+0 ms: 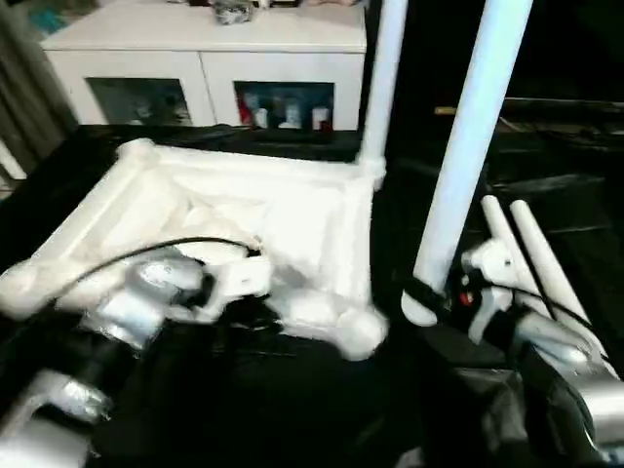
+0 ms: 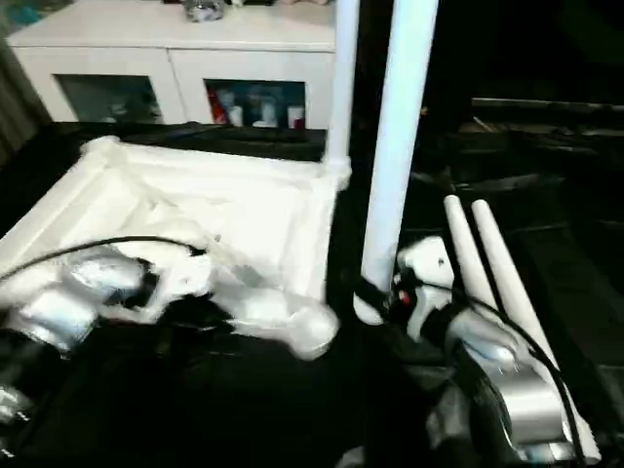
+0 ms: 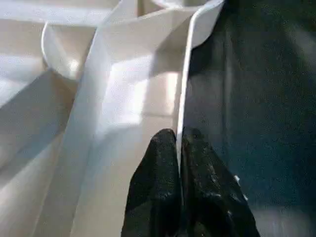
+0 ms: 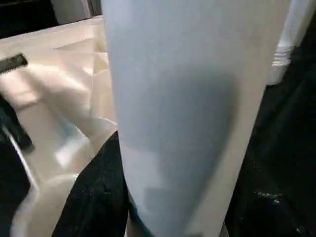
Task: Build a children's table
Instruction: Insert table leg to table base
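Both tools grip parts of the white plastic children's table.
Right tool clamps an upright tapered white tube leg; left tool pinches the upturned ribbed white tabletop's near rim; beyond, another leg stands socketed.

White glass-door cabinet, black-draped table, grey curtain

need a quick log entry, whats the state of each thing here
table top: upside down on the black-draped table, ribbed underside up, near edge pinched by the left gripper
fitted leg: upright in the far right corner socket
held leg: upright, off the top, gripped near its lower end by the right gripper
two spare legs: lying side by side on the black cloth
cabinet: glass doors closed
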Tool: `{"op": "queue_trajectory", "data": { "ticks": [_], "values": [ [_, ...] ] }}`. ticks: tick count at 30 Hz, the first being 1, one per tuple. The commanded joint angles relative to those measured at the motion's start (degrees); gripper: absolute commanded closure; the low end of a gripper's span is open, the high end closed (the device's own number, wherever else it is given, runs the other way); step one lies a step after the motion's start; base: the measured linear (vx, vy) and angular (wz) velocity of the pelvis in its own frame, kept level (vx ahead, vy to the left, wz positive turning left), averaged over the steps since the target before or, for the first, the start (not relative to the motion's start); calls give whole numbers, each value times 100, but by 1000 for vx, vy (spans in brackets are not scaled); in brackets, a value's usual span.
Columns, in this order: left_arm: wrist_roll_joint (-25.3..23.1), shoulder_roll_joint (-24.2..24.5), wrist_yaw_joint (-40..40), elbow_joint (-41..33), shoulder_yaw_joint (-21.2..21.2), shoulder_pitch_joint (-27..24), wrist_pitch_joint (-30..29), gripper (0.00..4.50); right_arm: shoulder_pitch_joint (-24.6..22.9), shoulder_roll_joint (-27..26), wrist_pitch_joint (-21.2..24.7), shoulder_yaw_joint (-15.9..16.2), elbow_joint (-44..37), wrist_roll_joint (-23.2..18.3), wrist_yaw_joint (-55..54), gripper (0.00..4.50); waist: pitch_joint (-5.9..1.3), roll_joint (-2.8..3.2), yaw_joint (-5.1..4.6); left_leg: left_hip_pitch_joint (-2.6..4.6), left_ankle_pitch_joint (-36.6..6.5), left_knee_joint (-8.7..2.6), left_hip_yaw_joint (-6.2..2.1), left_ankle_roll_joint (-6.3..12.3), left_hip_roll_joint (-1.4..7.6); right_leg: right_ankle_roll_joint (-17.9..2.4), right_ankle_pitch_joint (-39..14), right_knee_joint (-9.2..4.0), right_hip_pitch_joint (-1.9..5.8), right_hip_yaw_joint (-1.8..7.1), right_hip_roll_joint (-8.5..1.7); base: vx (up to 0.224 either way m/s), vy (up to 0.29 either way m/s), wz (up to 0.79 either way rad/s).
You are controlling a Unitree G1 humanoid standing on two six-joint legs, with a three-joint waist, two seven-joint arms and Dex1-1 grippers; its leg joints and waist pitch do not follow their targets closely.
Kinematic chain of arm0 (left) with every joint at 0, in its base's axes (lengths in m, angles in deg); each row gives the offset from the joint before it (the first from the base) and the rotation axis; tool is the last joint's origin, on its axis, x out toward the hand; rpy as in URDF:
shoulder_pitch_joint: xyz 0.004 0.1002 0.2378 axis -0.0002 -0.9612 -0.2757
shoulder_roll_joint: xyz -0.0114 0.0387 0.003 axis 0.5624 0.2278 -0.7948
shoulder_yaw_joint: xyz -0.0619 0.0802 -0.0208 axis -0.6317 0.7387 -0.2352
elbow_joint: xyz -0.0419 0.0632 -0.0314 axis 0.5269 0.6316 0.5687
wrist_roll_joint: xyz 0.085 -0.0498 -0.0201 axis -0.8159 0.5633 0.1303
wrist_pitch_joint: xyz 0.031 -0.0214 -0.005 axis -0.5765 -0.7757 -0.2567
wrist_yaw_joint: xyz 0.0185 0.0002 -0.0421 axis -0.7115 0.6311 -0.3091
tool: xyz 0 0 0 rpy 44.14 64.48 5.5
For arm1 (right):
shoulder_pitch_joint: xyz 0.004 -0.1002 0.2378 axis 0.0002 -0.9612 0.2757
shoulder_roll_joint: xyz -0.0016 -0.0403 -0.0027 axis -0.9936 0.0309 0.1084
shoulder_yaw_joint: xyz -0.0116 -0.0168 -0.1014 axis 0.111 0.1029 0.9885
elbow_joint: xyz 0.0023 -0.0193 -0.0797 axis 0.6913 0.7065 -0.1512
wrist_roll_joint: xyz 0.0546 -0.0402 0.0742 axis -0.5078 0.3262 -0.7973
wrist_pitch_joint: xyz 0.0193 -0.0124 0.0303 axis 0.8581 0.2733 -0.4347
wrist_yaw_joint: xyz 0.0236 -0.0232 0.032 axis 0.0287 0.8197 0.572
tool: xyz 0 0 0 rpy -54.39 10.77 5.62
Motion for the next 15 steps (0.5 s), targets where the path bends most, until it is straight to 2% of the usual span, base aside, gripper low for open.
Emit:
{"op": "queue_trajectory", "data": {
  "ticks": [1,2,3,5,6,10,11,15],
  "values": [
    [203,11,-334,-219,-291,-35,-513,447,83,-46,7,-140,73,-15,-108,255,-360,-99,52,-46,-112,-434,-147,335,400,-1496,-194,-385,262,291,-545,0,0,0],
    [228,-125,-493,-378,-322,-53,-787,447,168,-131,103,-241,160,-104,-214,255,-395,-140,43,-56,103,-395,-134,438,379,-1524,295,-342,269,289,-522,0,0,0],
    [219,-185,-556,-442,-319,-61,-894,447,209,-172,140,-288,202,-142,-265,255,-406,-149,38,-70,250,-377,-134,572,371,-1602,649,-312,258,281,-521,0,0,0],
    [-63,-576,-1090,-401,-282,-46,-1104,447,403,-363,315,-455,344,-363,-418,255,-394,-181,57,-73,264,-351,-114,710,363,-1670,728,-329,257,277,-519,0,0,0],
    [-159,-653,-1201,-344,-239,-52,-926,447,462,-390,359,-456,367,-424,-391,255,-387,-168,56,-77,247,-354,-118,738,362,-1675,674,-344,259,274,-516,0,0,0],
    [-181,-716,-1291,-498,-129,-188,-671,447,587,-343,479,-367,393,-534,-171,255,-387,-169,82,-68,165,-366,-131,703,394,-1597,511,-340,268,267,-517,0,0,0],
    [-156,-740,-1361,-455,-117,-210,-507,447,624,-315,579,-331,387,-623,-42,255,-378,-199,75,-72,156,-368,-126,712,386,-1584,535,-344,268,267,-508,0,0,0],
    [-82,-731,-1373,-414,-63,-210,-487,449,718,-250,656,-200,434,-587,135,256,-369,-193,93,-58,73,-373,-118,646,392,-1554,329,-355,255,270,-518,0,0,0]
  ]
}}
